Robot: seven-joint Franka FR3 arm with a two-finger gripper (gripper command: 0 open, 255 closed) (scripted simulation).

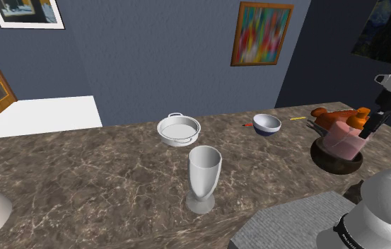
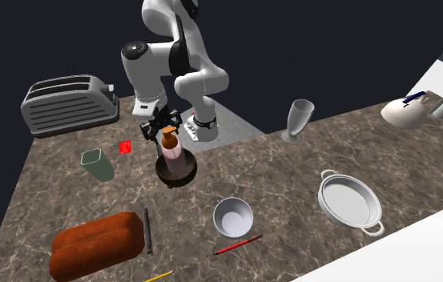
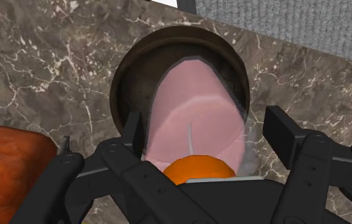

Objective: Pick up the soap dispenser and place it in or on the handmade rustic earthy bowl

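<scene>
A pink soap dispenser [image 3: 197, 111] with an orange pump top [image 3: 198, 168] stands in a dark brown round bowl [image 3: 228, 54] on the marble counter. My gripper [image 3: 209, 127] is open around the dispenser's upper part: one finger [image 3: 136, 130] is close against its side, the other [image 3: 282, 133] stands off with a gap. In the shoulder view the dispenser [image 1: 346, 139] leans a little in the bowl [image 1: 328, 161] at the right, with the gripper [image 1: 368, 124] just above it. The second exterior view shows the gripper [image 2: 163, 128] over the dispenser [image 2: 171, 149] and bowl [image 2: 181, 173].
A reddish-brown loaf [image 2: 95, 240] and a dark knife [image 2: 146, 231] lie near the bowl. Also on the counter are a green cup [image 2: 97, 163], a toaster [image 2: 67, 104], a white bowl [image 1: 266, 124], a two-handled white pan [image 1: 179, 129] and a tall white goblet [image 1: 203, 178].
</scene>
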